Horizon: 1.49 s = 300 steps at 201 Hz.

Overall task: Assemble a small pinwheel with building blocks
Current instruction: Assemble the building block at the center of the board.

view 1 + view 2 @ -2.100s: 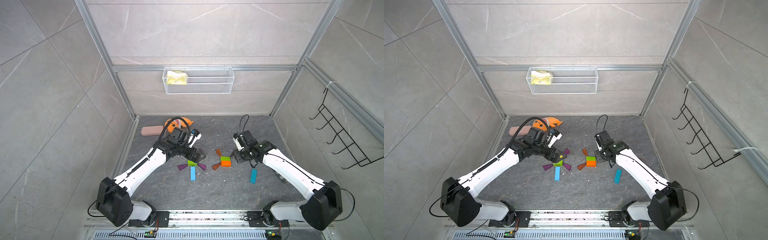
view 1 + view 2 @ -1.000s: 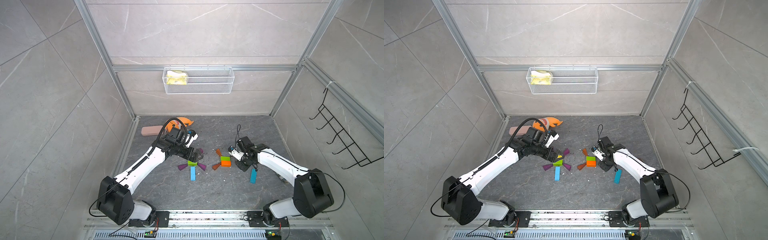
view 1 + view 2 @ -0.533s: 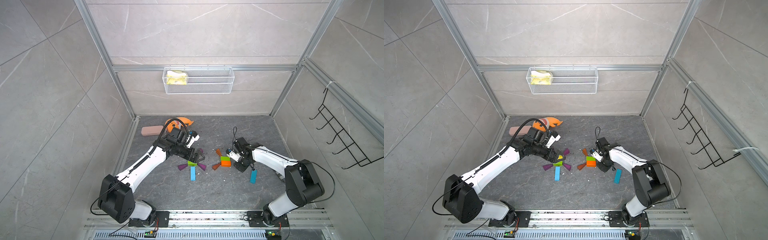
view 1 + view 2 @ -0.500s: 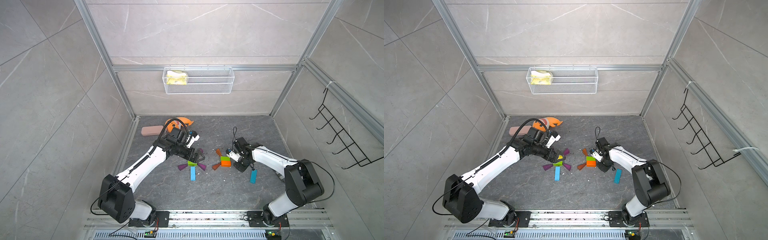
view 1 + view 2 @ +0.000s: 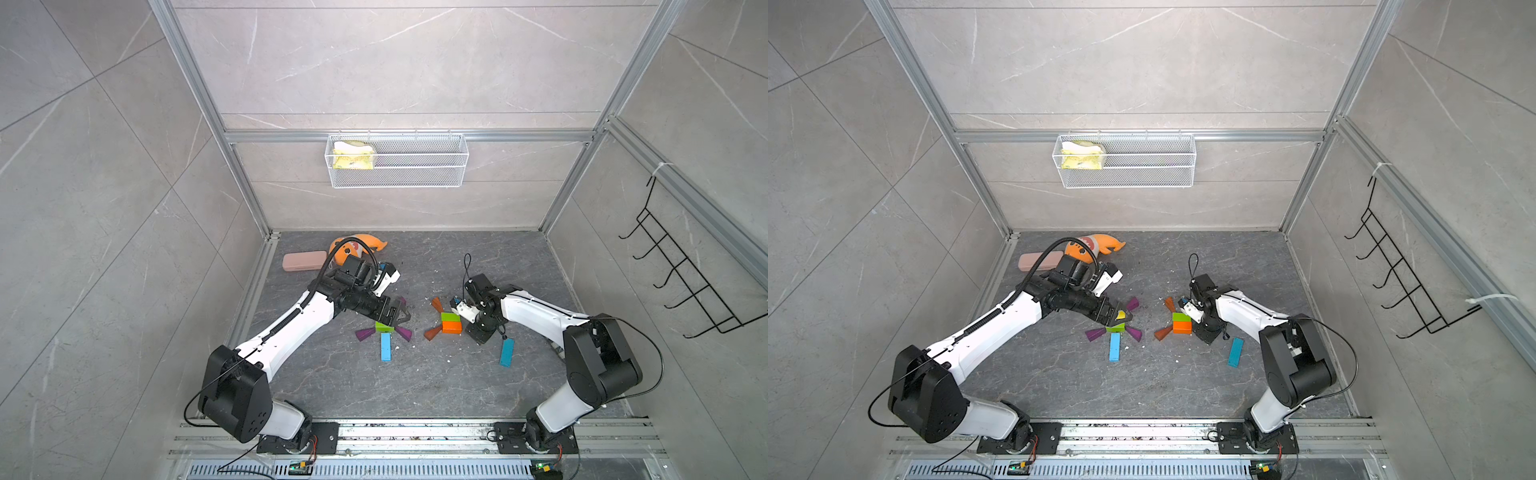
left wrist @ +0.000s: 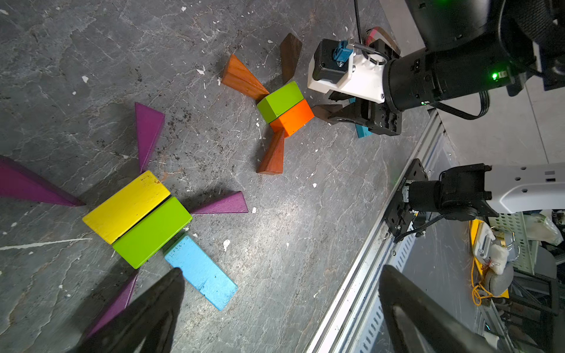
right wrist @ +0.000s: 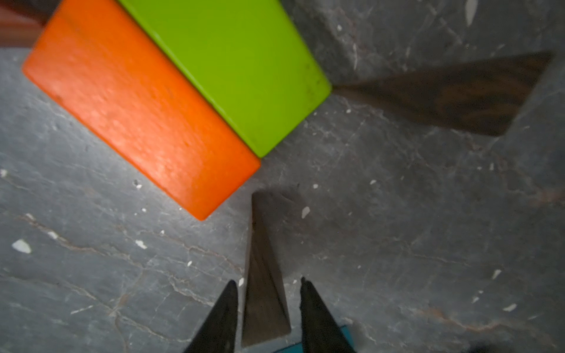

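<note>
One cluster on the floor has a yellow brick (image 6: 125, 206) against a green brick (image 6: 153, 230), purple wedges (image 6: 148, 128) fanning out and a light-blue bar (image 6: 200, 272). My left gripper (image 6: 279, 275) hovers over it, open wide and empty. The other cluster joins a green brick (image 7: 232, 61) and an orange brick (image 7: 137, 122), with orange wedges (image 6: 241, 78) and a brown wedge (image 7: 458, 94). My right gripper (image 7: 268, 281) straddles a second brown wedge (image 7: 260, 244) lying on the floor with its tip towards the orange brick. Its jaws stand slightly apart, with a gap on each side.
A loose light-blue bar (image 5: 506, 352) lies just in front of the right gripper, to its right. A pink case (image 5: 304, 261) and an orange plush shark (image 5: 365, 243) sit at the back left. A wire basket (image 5: 397, 162) hangs on the back wall, a hook rack (image 5: 681, 282) on the right wall.
The right gripper moved in to the orange and green bricks with the brown wedge, and its jaws have now parted off it. The left arm has barely moved.
</note>
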### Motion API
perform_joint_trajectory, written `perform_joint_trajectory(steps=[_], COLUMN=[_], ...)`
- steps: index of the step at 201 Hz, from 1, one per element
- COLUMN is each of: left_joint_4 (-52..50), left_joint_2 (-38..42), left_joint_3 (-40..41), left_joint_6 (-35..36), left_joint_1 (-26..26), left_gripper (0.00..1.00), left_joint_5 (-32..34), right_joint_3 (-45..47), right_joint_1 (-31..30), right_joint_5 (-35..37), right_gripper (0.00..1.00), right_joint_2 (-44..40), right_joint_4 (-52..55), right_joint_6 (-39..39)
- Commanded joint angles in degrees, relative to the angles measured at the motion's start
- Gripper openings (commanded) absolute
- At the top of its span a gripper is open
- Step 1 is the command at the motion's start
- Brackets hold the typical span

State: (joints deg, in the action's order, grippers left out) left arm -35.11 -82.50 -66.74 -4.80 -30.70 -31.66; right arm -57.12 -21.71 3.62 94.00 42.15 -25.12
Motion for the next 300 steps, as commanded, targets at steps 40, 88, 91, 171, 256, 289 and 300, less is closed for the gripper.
perform_joint_trajectory(steps=[40, 88, 91, 171, 256, 289, 300], left_joint_4=[-0.32, 0.11, 0.25, 0.75, 0.64, 0.25, 0.28], left_joint_2=[-0.12, 0.06, 0.01, 1.27, 0.67, 0.54, 0.41], left_joint_3=[-1.45, -1.76, -1.79, -1.12, -1.28, -1.27, -1.41], left_joint_6=[1.12, 1.04, 1.02, 1.0, 0.66, 1.0, 1.02], left_joint_1=[0.35, 0.31, 0.36, 0.33, 0.34, 0.29, 0.37], left_gripper=[1.0, 1.0, 1.0, 1.0, 1.0, 1.0, 1.0], left_joint_5=[-1.81, -3.44, -3.54, -2.99, -3.63, -2.81, -2.8], right_joint_3=[-2.04, -5.25, -5.43, 7.37, 9.5, 7.92, 7.98], right_joint_1=[-0.18, -0.33, -0.34, -0.5, -3.59, -3.6, -3.63], right_joint_5=[3.28, 7.56, 8.65, 5.46, 3.75, 3.31, 2.9], right_gripper=[0.52, 0.7, 0.71, 0.37, 0.39, 0.38, 0.38], right_joint_2=[-3.92, -16.04, -16.45, -21.93, -14.44, -10.97, -9.8], right_joint_4=[1.0, 9.93, 10.18, 11.27, 6.09, 4.12, 3.19], right_joint_6=[2.05, 19.94, 22.72, 67.55, 67.85, 66.36, 65.93])
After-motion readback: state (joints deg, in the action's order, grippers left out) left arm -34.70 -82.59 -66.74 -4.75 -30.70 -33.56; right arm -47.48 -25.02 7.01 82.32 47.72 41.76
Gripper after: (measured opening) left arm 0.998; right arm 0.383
